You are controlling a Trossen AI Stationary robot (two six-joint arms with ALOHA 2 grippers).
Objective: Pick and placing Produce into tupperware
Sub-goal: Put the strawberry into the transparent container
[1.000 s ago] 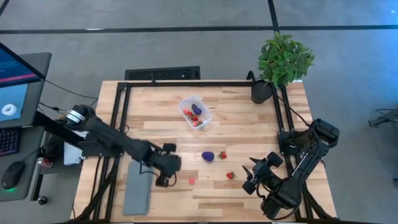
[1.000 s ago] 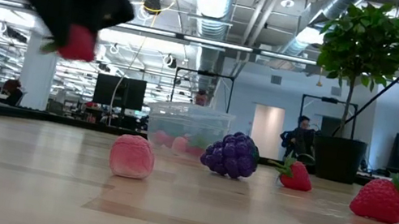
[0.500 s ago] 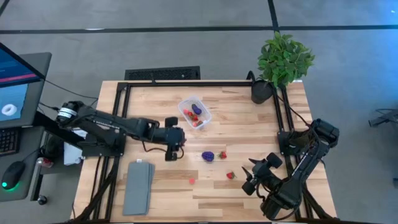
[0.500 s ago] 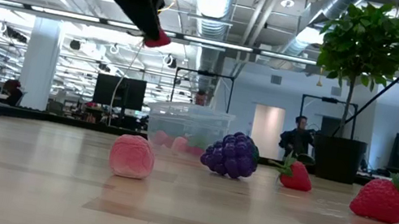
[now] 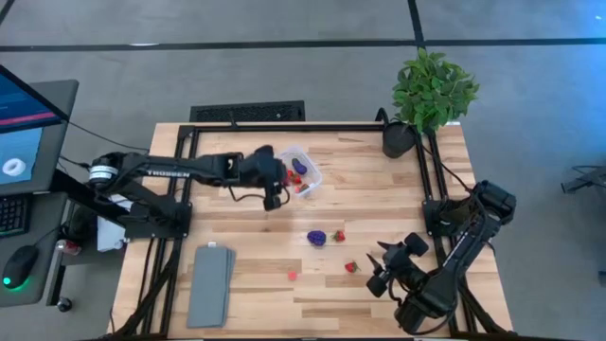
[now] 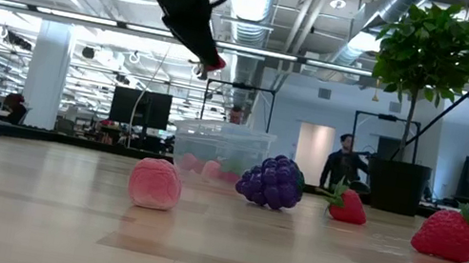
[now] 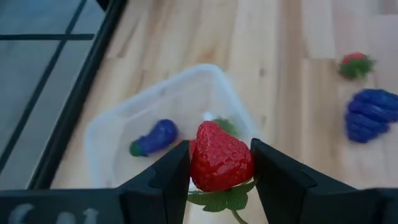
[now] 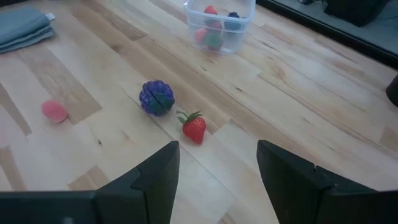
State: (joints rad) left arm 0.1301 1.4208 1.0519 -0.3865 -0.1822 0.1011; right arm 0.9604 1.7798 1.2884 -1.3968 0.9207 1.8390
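The left pincer [image 5: 273, 180] is raised above the counter [image 5: 379, 199], just left of the tupperware [image 5: 305, 163] at the far middle of the wooden top. Its fingers [image 7: 165, 177] are clamped on a red strawberry [image 7: 221, 158] with a green top; in the left wrist view the fruit hangs over the tub's near rim. In the low view the pincer shows high up with the red fruit at its tip [image 6: 212, 63], above the clear tub [image 6: 222, 149].

The tub already holds a purple eggplant [image 7: 152, 138] and some red pieces [image 5: 301, 185].

Loose produce on the counter: a purple grape cluster [image 5: 316, 237] near the middle, a strawberry [image 5: 339, 235] just to its right, a second strawberry [image 5: 351, 267] nearer the front edge, and a small pink piece [image 5: 292, 275] to the left of that.

The right pincer [image 5: 386, 268] waits at the near right of the counter, fingers [image 8: 152, 177] apart and holding nothing.

Off-task items: a potted plant [image 5: 431, 90] at the far right corner and a flat grey slab [image 5: 208, 284] at the near left.
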